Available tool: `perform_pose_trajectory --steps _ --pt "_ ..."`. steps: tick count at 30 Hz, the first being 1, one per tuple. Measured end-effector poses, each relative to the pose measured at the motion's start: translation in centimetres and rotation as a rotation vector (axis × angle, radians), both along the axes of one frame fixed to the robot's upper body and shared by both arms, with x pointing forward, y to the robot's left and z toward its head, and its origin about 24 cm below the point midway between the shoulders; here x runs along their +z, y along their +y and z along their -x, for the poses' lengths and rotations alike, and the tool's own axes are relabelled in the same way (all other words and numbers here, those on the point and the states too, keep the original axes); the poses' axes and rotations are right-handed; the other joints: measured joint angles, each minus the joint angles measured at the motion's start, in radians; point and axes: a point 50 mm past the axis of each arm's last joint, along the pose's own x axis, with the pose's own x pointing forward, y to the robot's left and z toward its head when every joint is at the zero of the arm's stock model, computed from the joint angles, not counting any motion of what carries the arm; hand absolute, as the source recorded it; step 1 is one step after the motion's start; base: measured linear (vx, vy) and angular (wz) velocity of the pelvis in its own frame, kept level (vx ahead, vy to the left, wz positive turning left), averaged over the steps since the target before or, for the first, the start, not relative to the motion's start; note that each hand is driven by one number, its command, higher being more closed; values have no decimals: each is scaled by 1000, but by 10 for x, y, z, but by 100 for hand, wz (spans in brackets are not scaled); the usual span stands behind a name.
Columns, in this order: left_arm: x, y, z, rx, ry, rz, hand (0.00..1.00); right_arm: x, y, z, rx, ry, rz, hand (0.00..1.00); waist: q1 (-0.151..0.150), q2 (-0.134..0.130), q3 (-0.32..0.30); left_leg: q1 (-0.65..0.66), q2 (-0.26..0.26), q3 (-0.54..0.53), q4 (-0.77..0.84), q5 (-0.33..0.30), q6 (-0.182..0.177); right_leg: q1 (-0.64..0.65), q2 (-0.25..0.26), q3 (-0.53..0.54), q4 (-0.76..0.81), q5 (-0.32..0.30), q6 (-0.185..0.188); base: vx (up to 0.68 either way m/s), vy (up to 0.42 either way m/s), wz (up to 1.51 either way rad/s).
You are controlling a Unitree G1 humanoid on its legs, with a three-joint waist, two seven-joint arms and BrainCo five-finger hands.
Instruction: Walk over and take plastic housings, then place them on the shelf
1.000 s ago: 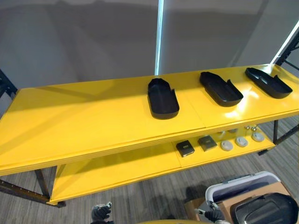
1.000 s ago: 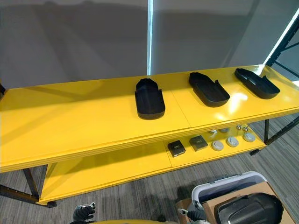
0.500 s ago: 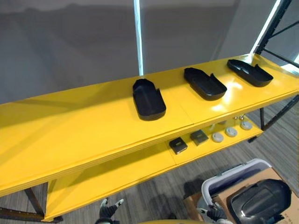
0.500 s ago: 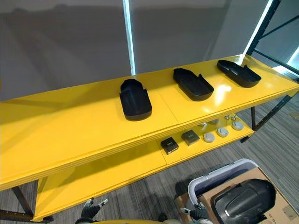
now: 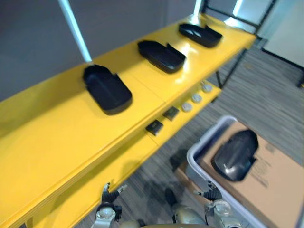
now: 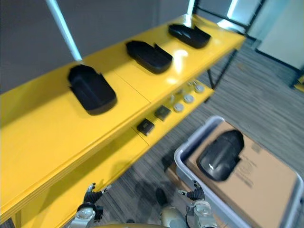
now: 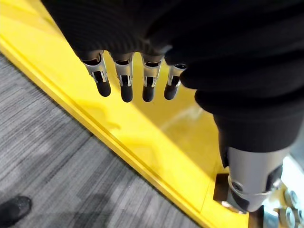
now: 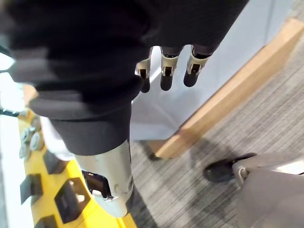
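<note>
Left hand [image 7: 126,80]: hangs low beside the lower shelf's front edge, fingers straight and loose, nothing in them.
Right hand [image 8: 165,71]: hangs by the bin's side wall, fingers likewise released and empty.
Bin [image 5: 204,137]: a pale grey tote on the carpet at the robot's right, just in front of the rack, holding a cardboard box.
Housing in bin [image 5: 235,154]: one black plastic shell lies rounded side up on the cardboard, untouched and well apart from either hand.
Lower shelf [image 5: 126,159]: a yellow deck carrying two small black blocks [image 5: 154,127] and, further along, a row of round grey discs [image 5: 196,98].
Top shelf [image 5: 57,133]: three black housings rest hollow side up in a spaced line, the near housing [image 5: 107,89], the middle housing [image 5: 161,56] and the far housing [image 5: 200,34].
Done: three housings appear already delivered to the top shelf.
Left: at least the one shell in the bin remains to be grasped, lifted and set down; open yellow board lies free on the near side of the row.
</note>
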Motion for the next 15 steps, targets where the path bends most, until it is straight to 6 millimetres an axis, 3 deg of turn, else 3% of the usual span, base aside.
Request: perform_pose_trajectory --steps 1,2,4,9,11,12,13,14,15 --pt "-1 0 2 2 5 2 0 -1 -1 3 1 12 2 0 5 -11 0 16 -3 29 4 -3 -6 21 -21 -47 -19 -22 -3 -37 -128 -66" --pt "-1 1 3 5 9 2 0 -2 -1 3 2 19 5 0 3 -7 1 18 0 31 5 -2 -10 28 -9 -46 -36 -5 -5 -57 -129 -62" --pt "-4 -10 6 10 16 32 0 -3 -1 3 12 32 10 0 5 8 -14 27 19 47 -31 17 -42 92 54 7 -220 98 -17 -41 -134 -65" --pt "-10 -17 17 5 53 51 0 -5 1 9 12 45 5 0 19 -23 -15 78 52 133 -32 26 -60 149 97 96 -315 153 -41 0 -145 -65" --pt "-12 -16 22 13 68 50 0 -7 1 14 8 57 4 0 20 -21 -14 83 102 133 61 -2 -93 166 119 131 -311 140 -45 9 -87 -63" --pt "-12 -14 24 29 72 52 0 -7 2 15 6 59 0 0 28 -12 -7 53 166 132 217 -32 -98 167 142 159 -284 113 -65 -18 -103 -89" --pt "-14 -15 30 48 85 61 0 -7 1 14 6 54 2 0 30 -4 -3 14 229 117 398 -28 -87 166 163 186 -235 91 -78 -8 -122 -96" --pt "-15 -14 32 59 87 65 0 -6 0 13 4 49 5 0 29 5 2 -12 251 84 480 -14 -64 163 174 207 -204 79 -83 56 -80 -98" --pt "-15 -18 32 58 83 73 0 -5 -4 12 5 47 18 0 31 12 7 -70 244 -35 582 -1 -23 161 183 251 -141 56 -78 104 43 -106"
